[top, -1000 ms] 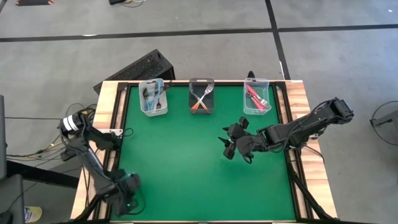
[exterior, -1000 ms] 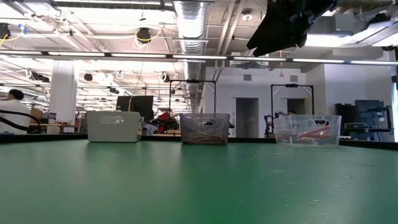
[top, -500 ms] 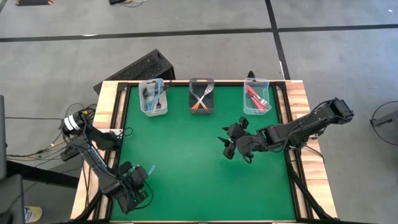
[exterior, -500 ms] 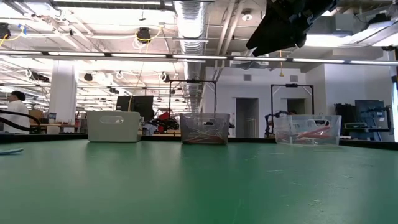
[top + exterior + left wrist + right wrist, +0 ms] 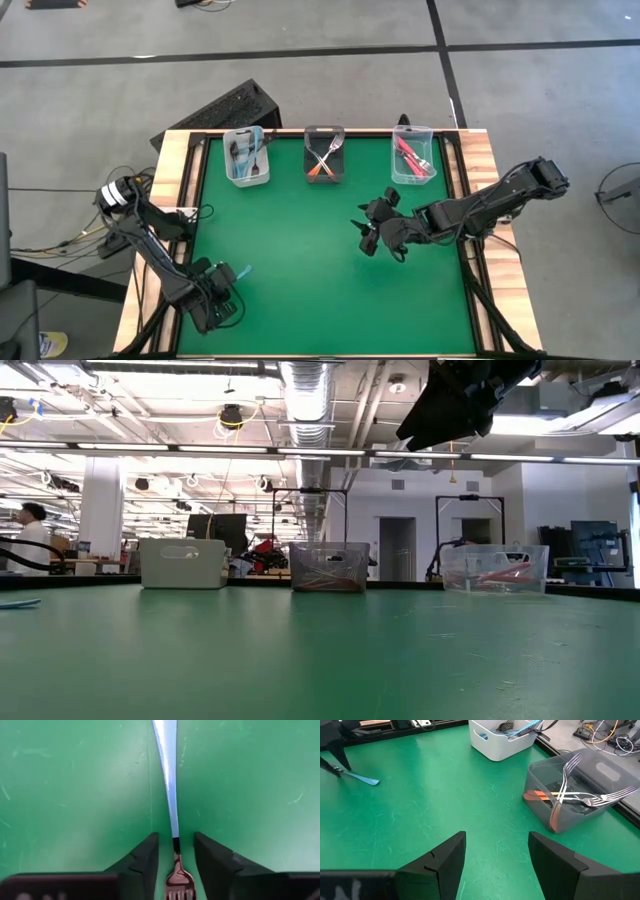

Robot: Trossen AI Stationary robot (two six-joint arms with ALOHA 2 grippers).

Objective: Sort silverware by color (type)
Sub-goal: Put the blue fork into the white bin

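Observation:
A light blue-handled fork [image 5: 167, 765] lies on the green mat near the table's near left corner, its handle pointing toward the middle of the table [image 5: 240, 272]. My left gripper [image 5: 176, 837] points down over the fork's neck. It is open, with one finger on each side of the neck and a gap to both. The silver tines [image 5: 177, 882] lie back between the fingers. From the right wrist view the fork [image 5: 362, 778] shows beside the left gripper [image 5: 332, 755]. My right gripper [image 5: 368, 235] hangs open above the mat's right middle and holds nothing.
Three bins stand along the far edge: a white one [image 5: 246, 157] with blue forks, a dark one [image 5: 324, 155] with orange forks and a clear one [image 5: 413, 155] with red forks. Bare green mat [image 5: 300, 250] lies between the arms. Wooden rails [image 5: 170, 200] border the table.
My left gripper has come from the near left corner a little toward the table's right and down over the mat. The light blue fork, not seen a second ago, now shows on the mat with its handle sticking out beyond the gripper.

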